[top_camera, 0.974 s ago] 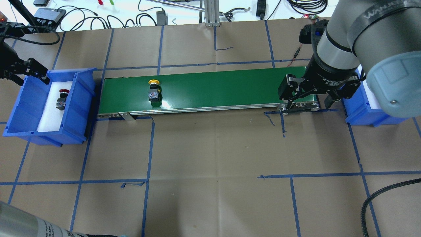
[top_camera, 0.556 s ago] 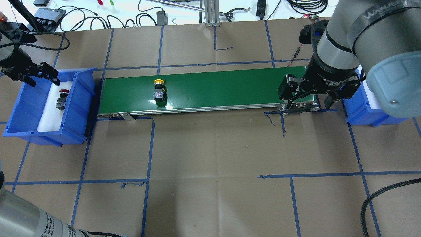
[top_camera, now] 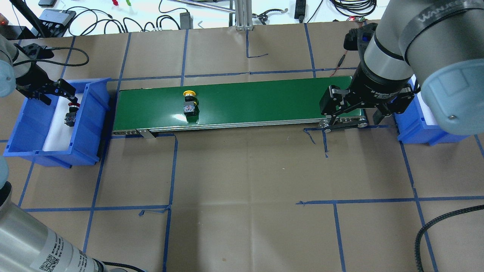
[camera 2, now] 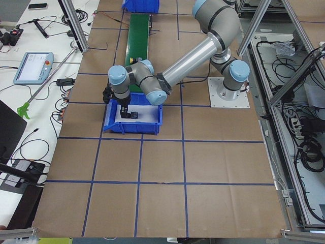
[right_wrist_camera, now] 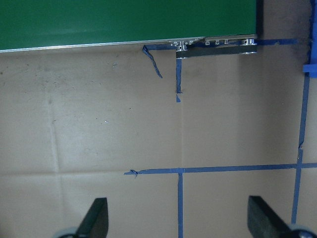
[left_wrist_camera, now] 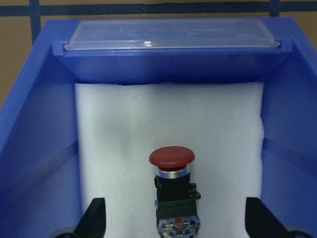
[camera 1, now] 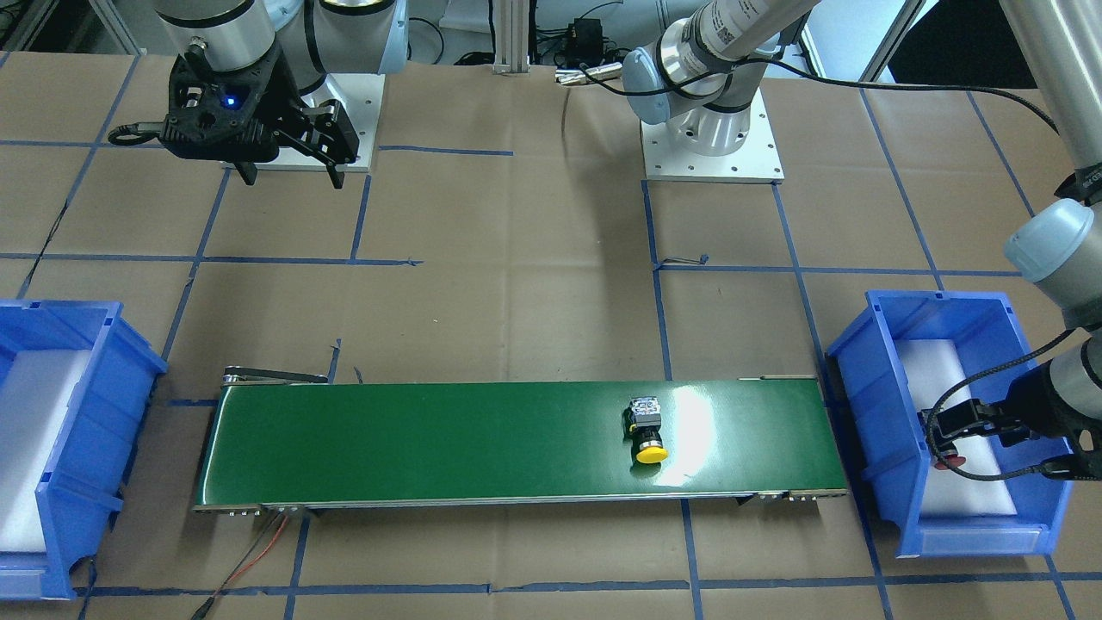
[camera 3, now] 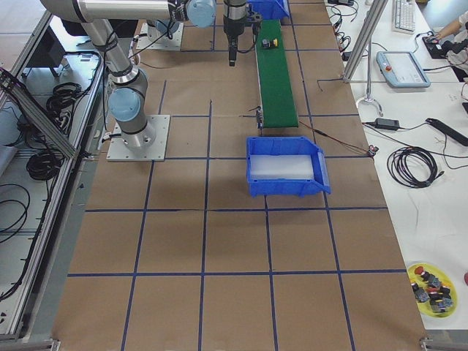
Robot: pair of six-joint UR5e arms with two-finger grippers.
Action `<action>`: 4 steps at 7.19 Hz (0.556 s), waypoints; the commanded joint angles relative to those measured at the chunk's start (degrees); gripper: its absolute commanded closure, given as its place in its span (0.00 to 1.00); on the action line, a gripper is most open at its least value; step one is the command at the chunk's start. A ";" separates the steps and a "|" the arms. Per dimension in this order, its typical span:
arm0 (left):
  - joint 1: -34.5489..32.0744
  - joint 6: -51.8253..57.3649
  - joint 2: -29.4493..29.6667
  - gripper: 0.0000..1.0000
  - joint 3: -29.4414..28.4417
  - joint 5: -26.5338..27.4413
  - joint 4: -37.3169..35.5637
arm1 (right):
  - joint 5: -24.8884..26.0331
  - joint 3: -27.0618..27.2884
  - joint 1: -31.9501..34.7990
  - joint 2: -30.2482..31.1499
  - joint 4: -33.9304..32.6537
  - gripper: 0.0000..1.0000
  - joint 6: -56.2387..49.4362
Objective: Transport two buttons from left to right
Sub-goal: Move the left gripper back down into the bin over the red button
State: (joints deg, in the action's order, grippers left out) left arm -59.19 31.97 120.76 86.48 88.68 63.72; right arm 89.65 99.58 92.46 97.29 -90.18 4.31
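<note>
Below my left wrist the red button [left_wrist_camera: 173, 193] is showing a smooth, matt plastic cap over a bright metal collar and a black plastic body. It is lying on white foam [left_wrist_camera: 124, 124], soft and finely grained, which is lining a glossy blue plastic bin [left_wrist_camera: 29, 148] with a clear plastic label strip [left_wrist_camera: 171, 34]. The green belt [top_camera: 264, 100] is shining glossily, edged in pale metal. Matt, creased brown paper [top_camera: 245, 170] is covering the table under blue tape [top_camera: 378, 200]. The cap of the yellow button [top_camera: 189, 102] is looking smooth too.

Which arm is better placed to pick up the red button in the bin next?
Left. The left gripper hangs open over the bin, fingers flanking the red button; the right gripper sits open at the other end of the conveyor.
</note>
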 commanded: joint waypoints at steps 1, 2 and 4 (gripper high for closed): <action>-0.22 -0.15 2.63 0.01 0.09 0.18 -1.05 | 0.00 0.00 0.00 0.00 0.00 0.00 0.00; -0.22 -0.24 2.90 0.01 1.40 0.26 -1.84 | 0.00 0.09 0.00 0.00 0.09 0.00 0.00; -0.22 -0.33 2.82 0.01 4.57 0.52 -7.45 | -0.09 1.32 -0.09 0.09 -0.26 0.00 0.00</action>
State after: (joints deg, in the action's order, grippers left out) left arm -59.41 31.61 123.55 89.65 88.96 58.90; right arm 89.63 100.29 92.45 97.34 -90.33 4.34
